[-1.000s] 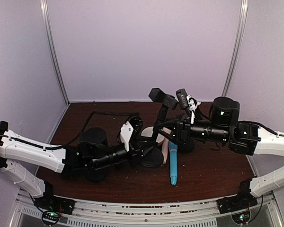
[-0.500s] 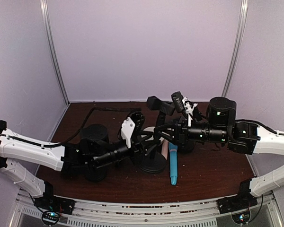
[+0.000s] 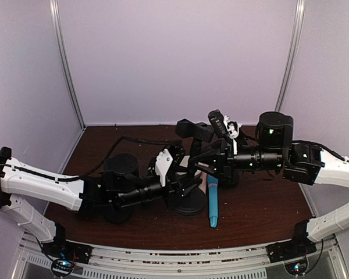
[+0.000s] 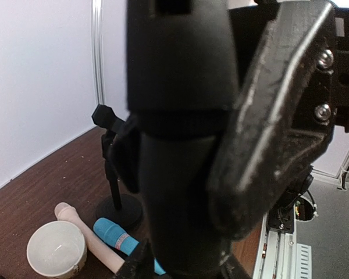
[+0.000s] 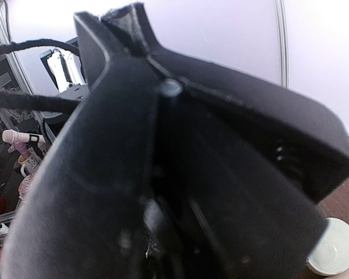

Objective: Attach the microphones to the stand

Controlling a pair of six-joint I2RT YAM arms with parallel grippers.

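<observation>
Pale lavender walls enclose a dark wooden table (image 3: 104, 145). From the left, the left gripper (image 3: 185, 183) reaches to the table's middle. Its jaws are partly closed, with a thick black shape filling the wrist view. It hovers above the round base of a stand (image 3: 189, 204). A white bowl (image 4: 57, 250) sits close by. Just right of the base, the cream-pink microphone (image 4: 96, 244) and the light blue microphone (image 3: 213, 203) lie side by side on the wood. Above them the right gripper (image 3: 205, 161) is partly closed at the stand's neck, below its clip (image 3: 192, 129). Whether it pinches the neck cannot be told.
</observation>
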